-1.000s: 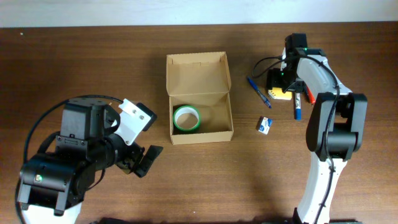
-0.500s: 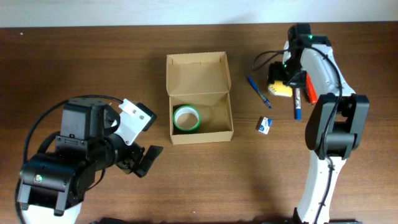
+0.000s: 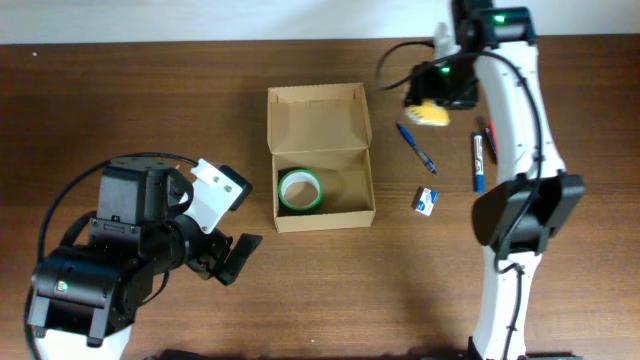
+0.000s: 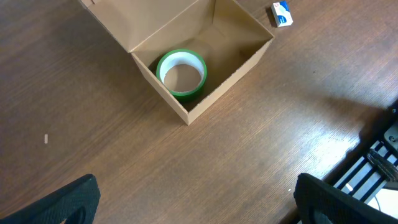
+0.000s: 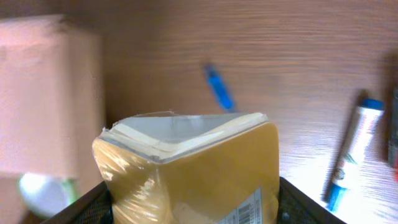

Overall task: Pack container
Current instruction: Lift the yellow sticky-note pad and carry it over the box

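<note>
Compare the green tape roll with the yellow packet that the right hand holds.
The tape roll is a green ring with a white core; the packet is a yellow, plastic-wrapped block. The tape roll lies flat inside the container; the packet is outside it, gripped in the right hand. Both look much smaller than the container.

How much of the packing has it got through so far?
One thing is in: the tape roll lies in the open box. In hand: the right gripper holds a yellow pad over the table, outside the box. Left: blue pen, marker and small blue carton lie on the table.
</note>
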### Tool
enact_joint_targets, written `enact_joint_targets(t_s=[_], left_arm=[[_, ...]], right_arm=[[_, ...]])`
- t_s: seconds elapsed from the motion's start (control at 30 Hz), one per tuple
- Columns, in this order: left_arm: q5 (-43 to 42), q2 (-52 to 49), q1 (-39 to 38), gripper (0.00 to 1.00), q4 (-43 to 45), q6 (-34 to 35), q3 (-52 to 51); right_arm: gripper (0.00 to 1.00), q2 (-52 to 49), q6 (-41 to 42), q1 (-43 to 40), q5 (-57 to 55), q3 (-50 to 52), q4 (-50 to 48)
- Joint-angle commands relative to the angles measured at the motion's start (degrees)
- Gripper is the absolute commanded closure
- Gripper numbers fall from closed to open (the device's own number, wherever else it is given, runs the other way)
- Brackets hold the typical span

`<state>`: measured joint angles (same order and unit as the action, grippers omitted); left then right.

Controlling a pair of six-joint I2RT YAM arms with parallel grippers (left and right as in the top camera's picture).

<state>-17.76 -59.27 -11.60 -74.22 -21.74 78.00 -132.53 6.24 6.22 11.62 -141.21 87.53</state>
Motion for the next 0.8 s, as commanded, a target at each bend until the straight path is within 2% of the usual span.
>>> enact_joint_targets(t_s=[0.0, 0.2, 0.27, 0.47, 0.53, 0.63, 0.77], left_arm=[[-0.02, -0.02, 0.26, 0.00, 0.00, -1.09, 0.81], [-0.04, -0.02, 0.26, 0.00, 0.00, -1.09, 0.81], [-0.04, -0.02, 0.26, 0.00, 0.00, -1.09, 0.81], [-0.04, -0.02, 0.26, 0.00, 0.00, -1.09, 0.81], [-0.04, -0.02, 0.26, 0.00, 0.00, -1.09, 0.81], [-0.02, -0.02, 0.26, 0.01, 0.00, -1.09, 0.81], [-0.04, -0.02, 0.26, 0.00, 0.00, -1.09, 0.81]], right_arm=[[0.31, 1.38, -0.46, 5.79, 1.53, -4.02, 2.43], [0.31, 1.36, -0.46, 14.73, 1.46, -4.24, 2.23], [0.34, 1.36, -0.39, 16.96, 1.46, -4.24, 1.99], [0.36, 1.70, 0.20, 20.55, 1.03, -4.04, 2.16], [0.36, 2.97, 0.22, 21.53, -2.19, -2.82, 1.18], [0.36, 9.66, 0.26, 23.89, -4.74, 6.23, -5.60], [0.36, 21.55, 5.01, 27.58, -10.58, 26.12, -18.58]])
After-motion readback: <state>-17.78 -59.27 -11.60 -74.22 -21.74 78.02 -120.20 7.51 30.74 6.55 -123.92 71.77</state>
